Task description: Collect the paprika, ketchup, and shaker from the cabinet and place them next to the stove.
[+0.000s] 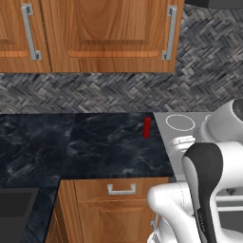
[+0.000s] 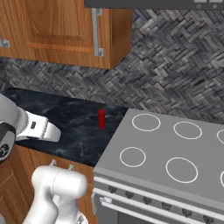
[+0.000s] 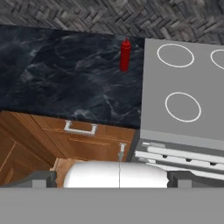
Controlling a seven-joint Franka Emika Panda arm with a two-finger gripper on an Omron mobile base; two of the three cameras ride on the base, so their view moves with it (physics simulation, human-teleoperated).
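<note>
the claw sits nearest, its two dark fingertips spread far apart at the bottom corners of the hand view, jaws wide open with nothing between them; it hangs out in front of the table edge, above the lower cupboards; just beyond it comes a wooden drawer with a metal handle, set under the table front, and to its right the silver front of the stove with its knobs; the dark marbled table stretches back from there to the wall; the ketchup stands upright on the table near its back edge, just beside the left side of the stove and apart from it by a narrow gap; in the left base view the ketchup is a slim red bottle near the stove corner, and in the right base view it stands on the table left of the cooktop's white rings; behind it rises a grey herringbone wall; above hang closed wooden cupboards with metal handles.
</note>
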